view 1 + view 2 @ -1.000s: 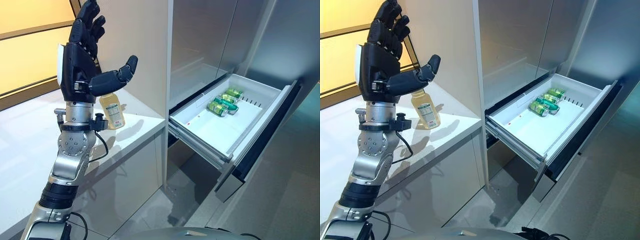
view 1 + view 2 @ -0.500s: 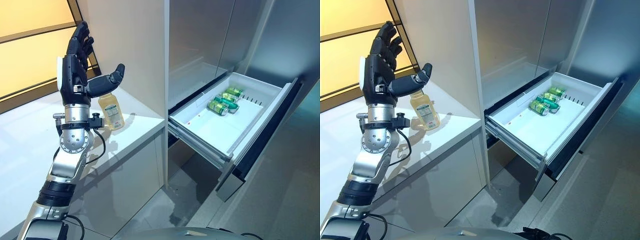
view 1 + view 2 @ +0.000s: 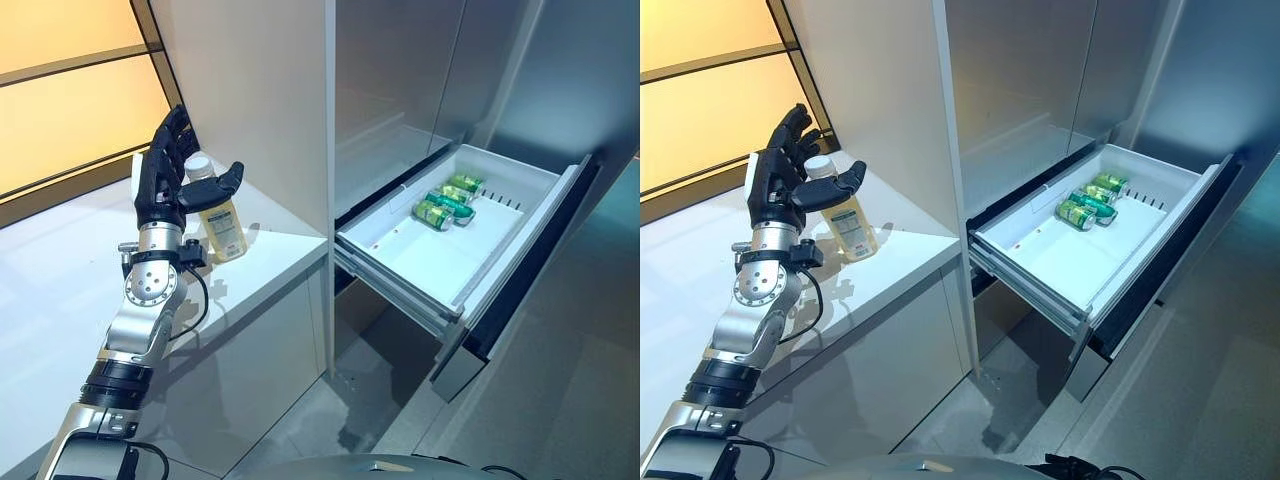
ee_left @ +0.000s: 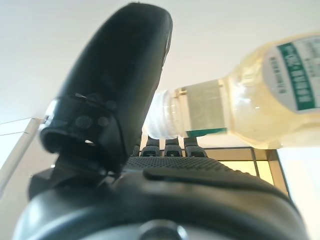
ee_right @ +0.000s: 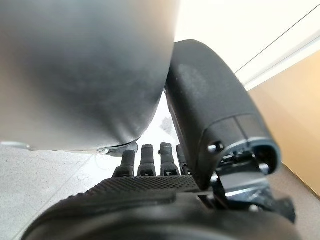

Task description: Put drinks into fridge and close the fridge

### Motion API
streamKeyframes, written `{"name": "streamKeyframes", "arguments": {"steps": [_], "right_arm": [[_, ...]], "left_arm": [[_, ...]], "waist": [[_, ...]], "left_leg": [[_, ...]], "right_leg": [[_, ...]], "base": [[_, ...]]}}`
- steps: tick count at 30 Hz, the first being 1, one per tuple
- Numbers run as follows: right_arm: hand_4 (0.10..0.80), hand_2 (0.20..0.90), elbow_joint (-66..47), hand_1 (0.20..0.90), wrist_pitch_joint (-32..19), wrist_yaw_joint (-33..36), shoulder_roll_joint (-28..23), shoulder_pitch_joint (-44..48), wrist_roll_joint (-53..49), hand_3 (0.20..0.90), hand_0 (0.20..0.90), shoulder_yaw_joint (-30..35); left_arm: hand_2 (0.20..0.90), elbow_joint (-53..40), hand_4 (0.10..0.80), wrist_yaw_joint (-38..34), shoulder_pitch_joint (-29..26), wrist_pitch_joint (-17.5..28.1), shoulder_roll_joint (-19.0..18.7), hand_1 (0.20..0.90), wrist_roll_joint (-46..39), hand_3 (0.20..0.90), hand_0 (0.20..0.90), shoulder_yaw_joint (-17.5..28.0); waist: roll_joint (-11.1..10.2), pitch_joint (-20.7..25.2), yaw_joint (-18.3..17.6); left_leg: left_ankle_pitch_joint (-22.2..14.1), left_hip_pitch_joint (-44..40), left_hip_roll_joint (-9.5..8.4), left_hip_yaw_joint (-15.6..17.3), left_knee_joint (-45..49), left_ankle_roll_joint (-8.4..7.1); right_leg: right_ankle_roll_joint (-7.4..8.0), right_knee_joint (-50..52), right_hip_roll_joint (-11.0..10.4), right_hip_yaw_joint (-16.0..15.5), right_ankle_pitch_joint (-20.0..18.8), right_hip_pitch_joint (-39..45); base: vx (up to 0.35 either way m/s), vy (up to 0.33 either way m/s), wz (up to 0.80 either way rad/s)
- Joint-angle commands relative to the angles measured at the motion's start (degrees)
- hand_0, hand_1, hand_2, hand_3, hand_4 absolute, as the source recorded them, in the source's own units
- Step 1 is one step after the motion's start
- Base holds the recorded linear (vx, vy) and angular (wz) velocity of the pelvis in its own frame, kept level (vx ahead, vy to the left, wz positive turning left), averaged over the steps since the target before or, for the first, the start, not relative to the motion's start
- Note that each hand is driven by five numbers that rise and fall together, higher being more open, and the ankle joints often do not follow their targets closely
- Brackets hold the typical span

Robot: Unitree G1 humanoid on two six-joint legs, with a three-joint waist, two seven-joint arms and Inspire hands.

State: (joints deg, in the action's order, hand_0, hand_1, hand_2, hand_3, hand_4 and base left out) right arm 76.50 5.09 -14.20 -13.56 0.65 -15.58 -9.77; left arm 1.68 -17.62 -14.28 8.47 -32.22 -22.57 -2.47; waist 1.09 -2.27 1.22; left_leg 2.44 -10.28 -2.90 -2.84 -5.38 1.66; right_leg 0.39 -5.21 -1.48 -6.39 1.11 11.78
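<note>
A bottle [image 3: 224, 228] of pale yellow drink with a white cap and a green-and-white label stands upright on the white counter [image 3: 60, 290]. My left hand [image 3: 160, 185] is open at the bottle's neck, with its fingers straight on the far side and its thumb [image 3: 220, 184] stretched across the near side. The left wrist view shows the bottle [image 4: 260, 100] between thumb and fingers, not clasped. The fridge drawer [image 3: 520, 250] is pulled out at the right, and green cans [image 3: 445, 203] lie at its back. My right hand [image 5: 150, 200] is open and idle.
A tall white cabinet panel [image 3: 260, 100] rises right behind the bottle. Grey fridge doors [image 3: 420, 70] stand above the open drawer. The drawer juts out over the grey floor [image 3: 560, 400]. The counter's front edge runs just right of the bottle.
My left hand has come down and moved away from me to the bottle, so the bottle's neck now stands between thumb and fingers. The bottle and the drawer have not moved.
</note>
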Motion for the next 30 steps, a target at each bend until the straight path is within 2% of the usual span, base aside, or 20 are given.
{"name": "streamKeyframes", "arguments": {"steps": [1, 15, 30], "right_arm": [[0.8, 0.9, 4.5, 0.9, 0.7, -1.2, -0.3, 1.8, 2.2, 0.9, 0.9, -1.2], [0.8, 0.9, 4.8, 0.9, 0.7, -1.2, -0.4, 1.8, 2.7, 0.9, 0.9, -0.9], [0.8, 0.9, 5.5, 0.9, 0.6, -1.7, -0.9, 2.1, 3.2, 0.9, 0.9, -0.5]], "left_arm": [[0.9, 0.5, 0.8, -1.4, -7.3, 3.3, -0.5, 0.9, 1.8, 0.9, 0.9, 2.2], [0.9, 6.4, 0.8, -1.6, -5.9, 2.3, 0.6, 0.9, 5.5, 0.9, 0.9, 0.1], [0.9, 9.4, 0.8, -1.7, -5.9, 1.6, 1.3, 0.9, 4.0, 0.9, 0.9, -0.9]], "waist": [[1.4, 0.7, -0.5], [1.4, 0.5, -0.6], [1.7, 0.4, -0.9]], "left_leg": [[-6.1, -0.8, 0.55, 5.2, 0.4, 0.05], [-6.1, -1.2, 0.61, 5.7, 0.4, 0.03], [-6.2, -1.4, 0.69, 6.1, 0.4, -0.04]], "right_leg": [[1.55, 4.0, 1.1, -0.6, 3.4, -2.0], [1.71, 4.1, 1.0, -0.6, 3.4, -1.8], [1.79, 4.2, 1.0, -0.5, 3.5, -1.6]], "base": [[0.0, 0.0, 0.0], [0.0, 0.0, 0.0], [0.004, 0.001, -0.01]]}}
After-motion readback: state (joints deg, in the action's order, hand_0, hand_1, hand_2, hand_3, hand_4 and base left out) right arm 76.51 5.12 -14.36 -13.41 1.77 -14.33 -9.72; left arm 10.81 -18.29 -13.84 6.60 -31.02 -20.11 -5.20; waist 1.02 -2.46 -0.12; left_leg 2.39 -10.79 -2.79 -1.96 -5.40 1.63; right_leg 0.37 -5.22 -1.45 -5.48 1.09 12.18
